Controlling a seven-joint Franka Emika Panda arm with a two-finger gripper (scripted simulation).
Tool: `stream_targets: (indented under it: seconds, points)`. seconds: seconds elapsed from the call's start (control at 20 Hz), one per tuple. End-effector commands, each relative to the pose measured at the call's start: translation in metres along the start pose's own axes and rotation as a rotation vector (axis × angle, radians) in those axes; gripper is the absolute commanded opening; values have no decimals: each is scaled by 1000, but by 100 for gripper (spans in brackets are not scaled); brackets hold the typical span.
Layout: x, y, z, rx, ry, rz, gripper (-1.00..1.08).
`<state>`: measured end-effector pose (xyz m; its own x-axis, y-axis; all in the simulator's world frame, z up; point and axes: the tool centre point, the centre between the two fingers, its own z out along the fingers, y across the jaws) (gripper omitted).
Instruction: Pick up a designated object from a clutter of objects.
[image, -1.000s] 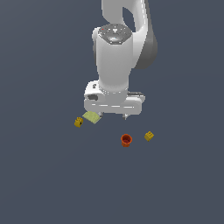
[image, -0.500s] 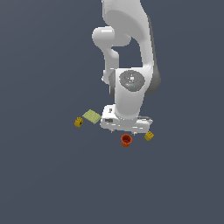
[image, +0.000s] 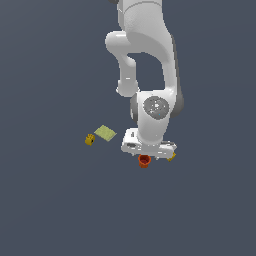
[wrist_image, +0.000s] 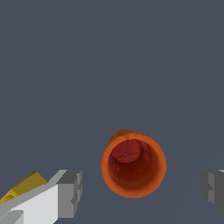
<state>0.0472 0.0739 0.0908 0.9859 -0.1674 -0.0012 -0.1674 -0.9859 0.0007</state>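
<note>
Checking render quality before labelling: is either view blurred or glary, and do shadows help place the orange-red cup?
Exterior view: sharp, flat lighting, no cast shadows on the floor; the orange-red cup is small and partly hidden under the claw. Wrist view: crisp, no glare, cup interior shaded darker; one yellow block is cropped at the frame edge.

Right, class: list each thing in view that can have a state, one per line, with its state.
claw: open, fingers either side of the cup, not touching it
orange-red cup: upright, hollow top showing, not gripped
pale-green card: lying flat
yellow block: resting beside the card
</note>
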Motion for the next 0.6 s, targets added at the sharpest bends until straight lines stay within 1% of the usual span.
stream_targets:
  seconds: [0.0, 0.25, 0.55]
  points:
    - [0, -1, 3, 1, 1, 3, 100]
    - [0, -1, 7, 0, 0, 1, 100]
    - [-1, -1, 34, 0, 1, 2, 100]
